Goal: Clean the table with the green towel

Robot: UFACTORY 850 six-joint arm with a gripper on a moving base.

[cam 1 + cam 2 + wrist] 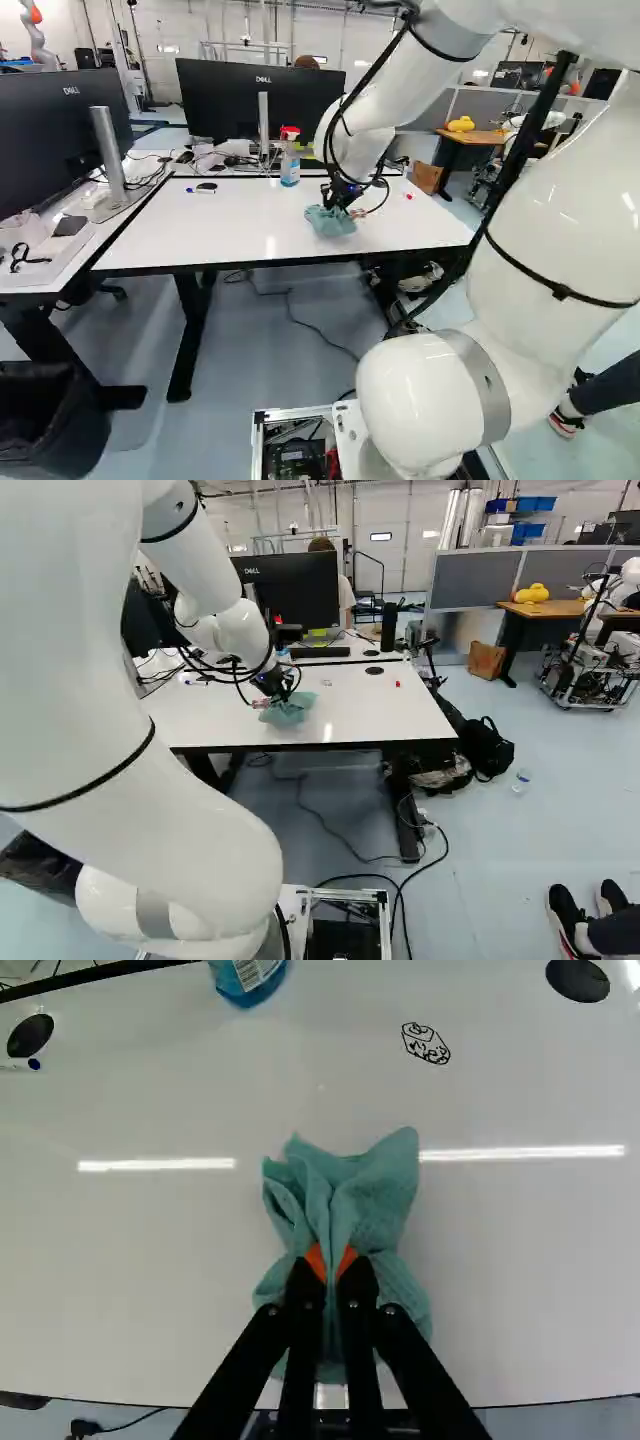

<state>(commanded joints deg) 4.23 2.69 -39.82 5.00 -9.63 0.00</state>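
Bunching up between the orange pads [346, 1261] of the gripper [341, 198], the green towel [331, 221] lay on the white counter [250, 235], near the middle of the left base view and just left of the middle in the right base view. In the wrist view the fingers stood nearly together, pinching a fold from both sides, while loose folds spread ahead of and beside them.

Ahead of the gripper, a small black line drawing [427, 1044] marked the counter. A spray bottle [290, 162] with blue liquid and a red top stood behind the towel in the left base view, near the far edge. Left of it lay a blue-capped marker [201, 191], beside a black oval inset [207, 186]. A small red item [398, 684] sat toward the counter's right side in the right base view.

Beyond the counter, a black monitor [225, 98] rose at the upper middle of the left base view, and a black bin [50, 425] stood at its lower left. A black bag [487, 748] rested on the floor [500, 840], right of the counter in the right base view.
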